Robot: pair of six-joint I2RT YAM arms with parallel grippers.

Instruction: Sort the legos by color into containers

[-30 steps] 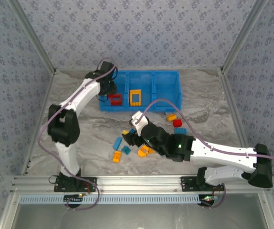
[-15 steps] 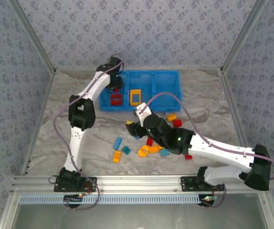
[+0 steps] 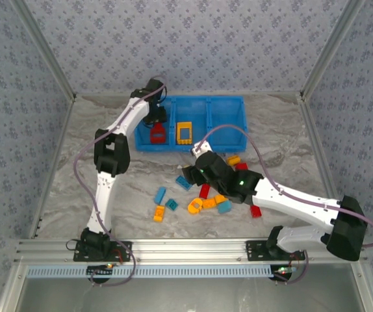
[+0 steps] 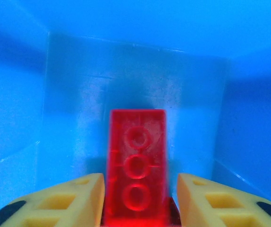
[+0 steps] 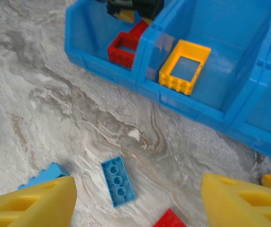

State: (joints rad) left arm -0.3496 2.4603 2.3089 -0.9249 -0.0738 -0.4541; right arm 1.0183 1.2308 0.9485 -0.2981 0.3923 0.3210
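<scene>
My left gripper hangs inside the left compartment of the blue bin. Its yellow fingers stand apart round a red lego brick, with a clear gap on the right side. A red frame lies in that compartment, and a yellow frame lies in the middle one. My right gripper is wide open above the table, holding nothing. A blue brick lies flat below it, between its fingers.
Loose legos lie in front of the bin: blue, orange, teal, red and red. An orange one and a red one sit near the bin's right end.
The left gripper's fingers have spread away from the red brick inside the left compartment. The right arm has shifted back and to the right, still open.
</scene>
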